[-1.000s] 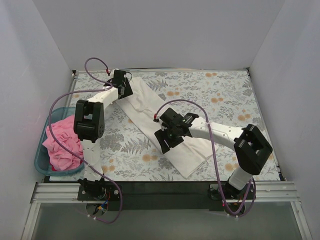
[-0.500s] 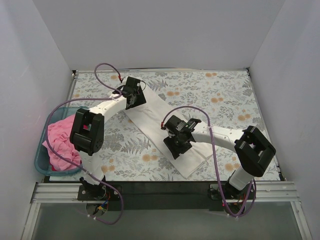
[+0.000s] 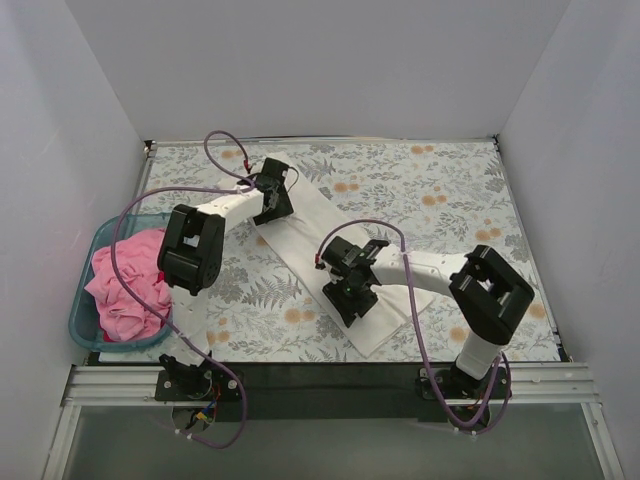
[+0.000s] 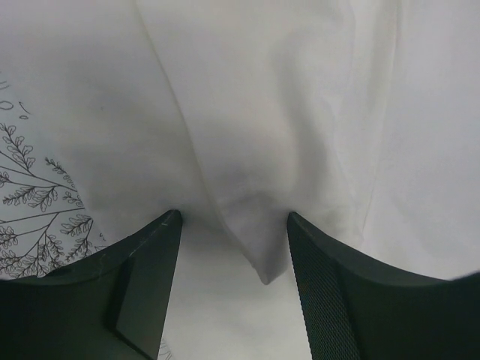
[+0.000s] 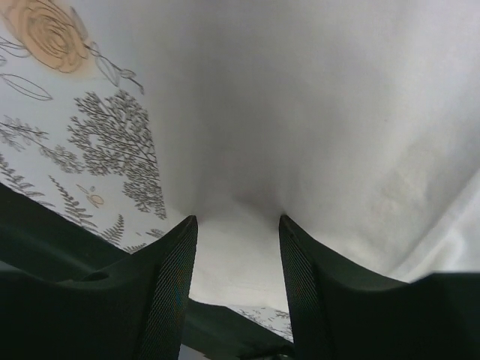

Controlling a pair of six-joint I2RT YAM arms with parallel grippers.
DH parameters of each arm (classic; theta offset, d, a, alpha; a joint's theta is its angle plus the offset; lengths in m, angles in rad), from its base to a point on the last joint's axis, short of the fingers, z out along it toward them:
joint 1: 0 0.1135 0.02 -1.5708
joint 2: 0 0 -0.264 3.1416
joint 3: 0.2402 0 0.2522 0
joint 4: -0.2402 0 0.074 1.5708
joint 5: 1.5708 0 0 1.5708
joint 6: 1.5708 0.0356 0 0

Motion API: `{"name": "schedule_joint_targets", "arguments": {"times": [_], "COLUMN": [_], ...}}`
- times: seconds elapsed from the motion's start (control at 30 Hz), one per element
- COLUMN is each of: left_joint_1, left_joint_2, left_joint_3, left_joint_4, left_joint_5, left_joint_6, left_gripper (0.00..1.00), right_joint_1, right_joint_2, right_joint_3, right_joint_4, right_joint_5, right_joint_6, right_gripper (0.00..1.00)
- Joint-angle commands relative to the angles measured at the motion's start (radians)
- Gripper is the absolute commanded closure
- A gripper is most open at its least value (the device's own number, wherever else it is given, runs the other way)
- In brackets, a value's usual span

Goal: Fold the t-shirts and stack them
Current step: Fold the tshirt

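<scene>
- Three t-shirts are before you. At far left the pink t-shirt lies crumpled in the teal basket, parked there, by the look of it, until its turn.
- Your left gripper is down on the far end of the white t-shirt. In the wrist view its fingers stand parted astride a raised ridge of cloth, not visibly pinching it.
- Between the arms, the white t-shirt lies as a long narrow strip running diagonally across the floral table, its sides apparently already turned in. That leaves the end-to-end fold.
- Your right gripper sits low on the near half of the strip, by its left edge. Its fingers are also apart with white fabric between them, nothing clamped that you can see.
- One gripper at each end suggests you are set to lift the strip without letting it skew.
</scene>
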Motion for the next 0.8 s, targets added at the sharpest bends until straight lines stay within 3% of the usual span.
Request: {"name": "schedule_joint_targets", "arguments": {"times": [0.0, 0.33, 0.57, 0.77], "left_joint_1": [0.013, 0.039, 0.039, 0.039], "left_joint_2": [0.069, 0.246, 0.298, 0.126], "left_joint_3": [0.075, 0.35, 0.482, 0.418], "left_joint_4": [-0.017, 0.072, 0.106, 0.104], "left_joint_5": [-0.053, -0.072, 0.013, 0.017], "left_joint_6": [0.042, 0.272, 0.326, 0.299], "left_gripper": [0.46, 0.38, 0.31, 0.05], "right_joint_1": [0.038, 0.108, 0.101, 0.069], "right_joint_2": [0.077, 0.359, 0.377, 0.223], "right_joint_3": [0.067, 0.446, 0.547, 0.439], "right_joint_4": [0.001, 0.033, 0.048, 0.052], "right_joint_5": [-0.103, -0.185, -0.136, -0.054], "right_joint_6": [-0.002, 0.016, 0.027, 0.045], "right_gripper": [0.54, 0.53, 0.52, 0.48]}}
